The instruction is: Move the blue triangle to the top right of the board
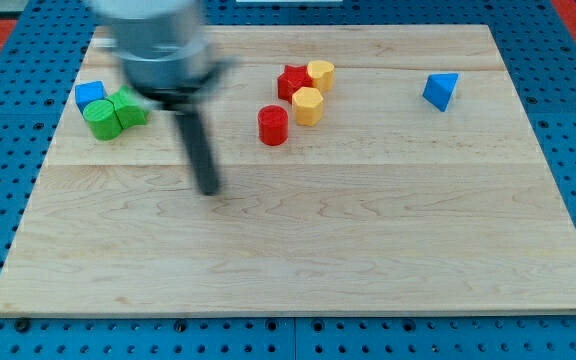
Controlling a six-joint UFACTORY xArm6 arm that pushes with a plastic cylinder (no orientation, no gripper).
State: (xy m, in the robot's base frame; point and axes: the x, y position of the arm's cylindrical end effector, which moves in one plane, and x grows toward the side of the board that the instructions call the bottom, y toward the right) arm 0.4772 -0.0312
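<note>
Blurrily, my tip [209, 188] sits well left of the blue triangle [441, 90].

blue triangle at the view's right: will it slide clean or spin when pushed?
The blue triangle looks rigid with a flat base, so it probably slides on the smooth wooden board rather than rolling. Its angled faces likely make it rotate under an off-centre push. It stands apart from other blocks; my tip is far to the view's left.

Blue triangle [441, 91] — board's upper right, alone

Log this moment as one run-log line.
my tip: mid-board, touching nothing | blue triangle: upper right, far from tip | state: not pushing
</note>
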